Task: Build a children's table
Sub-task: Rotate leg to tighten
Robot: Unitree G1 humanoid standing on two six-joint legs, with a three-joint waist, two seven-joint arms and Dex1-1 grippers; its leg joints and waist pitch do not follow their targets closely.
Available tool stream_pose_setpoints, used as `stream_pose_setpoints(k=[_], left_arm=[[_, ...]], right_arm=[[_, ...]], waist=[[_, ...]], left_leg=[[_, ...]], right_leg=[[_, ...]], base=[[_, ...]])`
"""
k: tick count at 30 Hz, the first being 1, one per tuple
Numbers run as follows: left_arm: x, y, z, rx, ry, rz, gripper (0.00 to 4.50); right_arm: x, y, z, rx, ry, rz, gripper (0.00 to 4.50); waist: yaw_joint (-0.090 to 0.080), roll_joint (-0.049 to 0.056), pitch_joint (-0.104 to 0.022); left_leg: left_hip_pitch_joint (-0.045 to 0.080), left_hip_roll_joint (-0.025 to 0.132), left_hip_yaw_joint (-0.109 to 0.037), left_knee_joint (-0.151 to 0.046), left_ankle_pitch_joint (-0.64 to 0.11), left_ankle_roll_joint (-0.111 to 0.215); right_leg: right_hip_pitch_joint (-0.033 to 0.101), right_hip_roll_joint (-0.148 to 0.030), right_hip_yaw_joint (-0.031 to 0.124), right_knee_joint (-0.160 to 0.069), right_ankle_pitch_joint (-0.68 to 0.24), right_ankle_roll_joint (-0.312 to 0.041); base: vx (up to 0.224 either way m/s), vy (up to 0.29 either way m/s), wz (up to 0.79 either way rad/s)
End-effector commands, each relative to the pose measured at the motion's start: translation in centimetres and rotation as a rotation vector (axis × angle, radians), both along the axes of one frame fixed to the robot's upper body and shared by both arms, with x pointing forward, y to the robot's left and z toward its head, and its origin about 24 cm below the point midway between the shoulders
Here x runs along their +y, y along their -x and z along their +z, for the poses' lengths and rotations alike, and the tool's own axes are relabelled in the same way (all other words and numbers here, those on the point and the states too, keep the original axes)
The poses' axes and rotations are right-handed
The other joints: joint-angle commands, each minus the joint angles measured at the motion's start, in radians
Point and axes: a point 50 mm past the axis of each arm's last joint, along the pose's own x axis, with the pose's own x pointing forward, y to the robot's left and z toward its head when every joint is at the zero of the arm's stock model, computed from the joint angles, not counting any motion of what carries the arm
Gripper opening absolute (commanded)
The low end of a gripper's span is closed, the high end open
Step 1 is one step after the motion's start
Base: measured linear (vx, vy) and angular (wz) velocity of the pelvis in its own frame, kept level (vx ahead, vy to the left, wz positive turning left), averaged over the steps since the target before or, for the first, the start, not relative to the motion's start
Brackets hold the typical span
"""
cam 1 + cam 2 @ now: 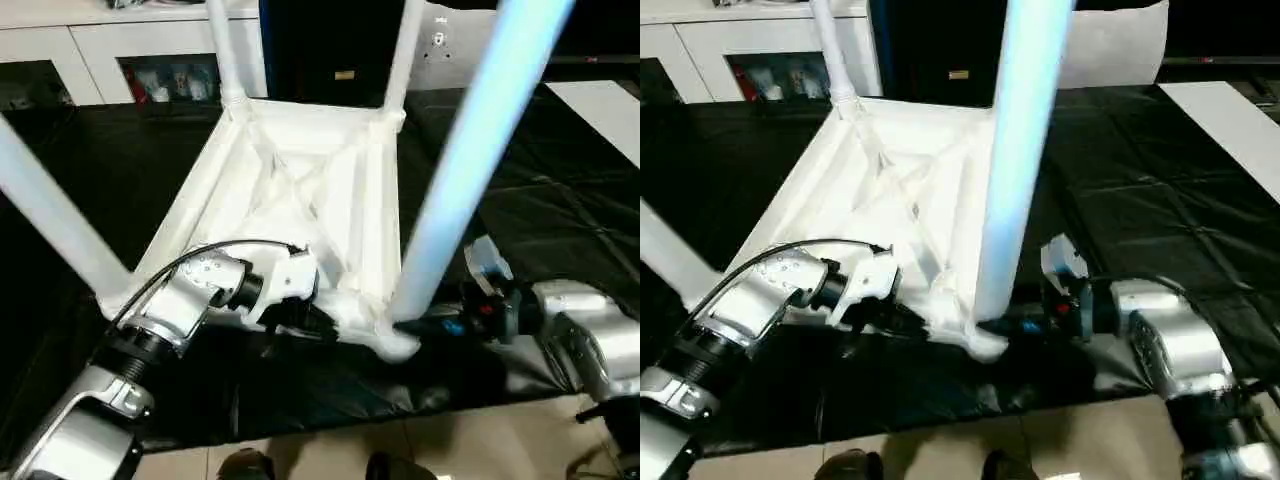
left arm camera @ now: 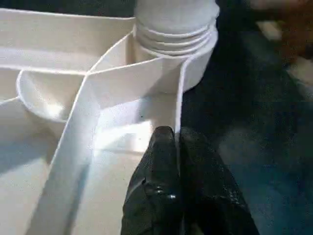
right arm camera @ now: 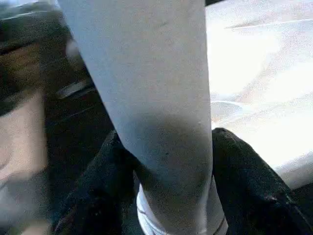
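The children's table (image 1: 300, 190) lies upside down on the black cover, its ribbed underside facing up and its white legs standing in the corner sockets. My left gripper (image 2: 176, 134) is shut on the thin rim wall beside the near corner socket (image 2: 176, 54); it also shows at the front edge of the top (image 1: 325, 320). The near leg (image 1: 470, 150) rises from that corner. My right gripper (image 1: 415, 325) holds this leg at its base, with a black finger (image 3: 98, 186) pressed on each side of the tube (image 3: 156, 98).
The black-covered work surface (image 1: 560, 220) ends just in front of the table, with tan floor (image 1: 480, 450) below. White cabinets (image 1: 100, 40) stand behind. A white board (image 1: 600, 110) lies at the far right. Other legs rise at the left (image 1: 50, 220) and the back (image 1: 225, 50).
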Motion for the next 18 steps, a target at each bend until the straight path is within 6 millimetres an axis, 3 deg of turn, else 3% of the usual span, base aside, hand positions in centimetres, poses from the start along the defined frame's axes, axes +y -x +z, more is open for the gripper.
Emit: stream_pose_setpoints(k=[1, 3, 5, 7, 9, 11, 13, 14, 15, 16, 17, 18], left_arm=[[-3.2, 0.1, 1.1, -0.028, 0.098, 0.036, 0.00], [-4.4, -0.2, 1.6, -0.033, 0.144, 0.121, 0.00], [-5.2, -0.3, 1.8, -0.037, 0.163, 0.164, 0.00], [-6.0, -0.6, 2.0, -0.054, 0.180, 0.219, 0.00], [-7.0, -1.2, 2.2, -0.081, 0.199, 0.308, 0.00], [-8.3, -1.8, 2.5, -0.119, 0.217, 0.397, 0.00], [-8.8, -2.0, 2.7, -0.141, 0.226, 0.437, 0.00], [-8.9, -2.0, 2.8, -0.146, 0.228, 0.445, 0.00], [-9.2, -1.9, 2.8, -0.169, 0.211, 0.430, 0.00], [-9.3, -1.7, 2.7, -0.172, 0.209, 0.420, 0.00], [-9.3, -1.7, 2.7, -0.173, 0.208, 0.416, 0.00], [-9.3, -1.5, 2.7, -0.178, 0.210, 0.399, 0.00]], right_arm=[[1.9, -0.7, -0.7, 0.030, 0.013, -0.116, 2.03], [2.8, -1.4, -1.0, 0.025, 0.017, -0.244, 2.02], [3.5, -1.9, -1.0, 0.045, -0.010, -0.327, 2.01], [4.2, -2.5, -1.0, 0.052, -0.023, -0.413, 1.99], [4.9, -3.3, -1.0, 0.046, -0.009, -0.543, 1.99], [5.4, -4.1, -0.8, 0.014, -0.018, -0.670, 1.99], [5.6, -4.4, -0.5, -0.022, -0.030, -0.707, 1.99], [5.6, -4.4, -0.5, -0.030, -0.032, -0.714, 2.54], [5.5, -4.5, -0.1, -0.061, -0.047, -0.746, 2.67], [5.4, -4.5, 0.0, -0.057, -0.072, -0.752, 2.69], [5.4, -4.5, 0.1, -0.052, -0.089, -0.758, 2.69], [5.3, -4.4, 0.2, -0.064, -0.093, -0.741, 2.69]], waist=[[-0.013, -0.020, -0.058], [-0.033, -0.017, -0.060], [-0.051, -0.018, -0.061], [-0.062, -0.010, -0.064], [-0.076, -0.007, -0.063], [-0.083, -0.002, -0.065], [-0.090, 0.009, -0.058], [-0.094, 0.007, -0.058], [-0.098, 0.009, -0.059], [-0.099, 0.008, -0.058], [-0.097, 0.009, -0.061], [-0.097, 0.004, -0.062]], left_leg=[[0.006, 0.005, -0.009, -0.076, -0.305, 0.018], [0.011, 0.001, -0.013, -0.072, -0.334, 0.013], [0.001, -0.001, -0.018, -0.073, -0.336, 0.021], [0.000, 0.002, -0.021, -0.074, -0.345, 0.028], [0.013, 0.004, -0.022, -0.075, -0.370, 0.034], [0.022, 0.002, -0.023, -0.071, -0.404, 0.035], [0.035, 0.017, -0.030, -0.081, -0.478, 0.046], [0.030, 0.022, -0.034, -0.085, -0.494, 0.049], [0.023, 0.029, -0.039, -0.094, -0.514, 0.055], [0.023, 0.029, -0.039, -0.095, -0.517, 0.055], [0.035, 0.017, -0.031, -0.086, -0.505, 0.051], [0.030, 0.006, -0.027, -0.080, -0.466, 0.052]], right_leg=[[0.064, -0.048, 0.019, -0.092, -0.656, -0.066], [0.062, -0.050, 0.008, -0.111, -0.713, -0.024], [0.070, -0.047, -0.002, -0.116, -0.697, -0.012], [0.073, -0.048, -0.013, -0.124, -0.670, -0.015], [0.063, -0.044, -0.020, -0.133, -0.635, -0.028], [0.065, -0.041, -0.033, -0.142, -0.645, -0.023], [0.069, -0.041, -0.045, -0.152, -0.618, -0.012], [0.077, -0.042, -0.047, -0.146, -0.590, -0.014], [0.088, -0.045, -0.044, -0.134, -0.546, -0.019], [0.087, -0.049, -0.040, -0.130, -0.537, -0.024], [0.074, -0.058, -0.036, -0.140, -0.556, -0.038], [0.075, -0.061, -0.038, -0.141, -0.575, -0.048]], base=[[-0.061, 0.006, -0.13], [0.000, 0.000, 0.00], [0.000, 0.000, 0.00], [0.000, 0.000, 0.00], [0.000, 0.000, 0.00], [0.000, 0.000, 0.00], [0.000, 0.000, 0.00], [0.000, 0.000, 0.00], [0.000, 0.000, 0.00], [0.000, 0.000, 0.00], [0.000, 0.000, 0.00], [0.000, 0.000, 0.00]])
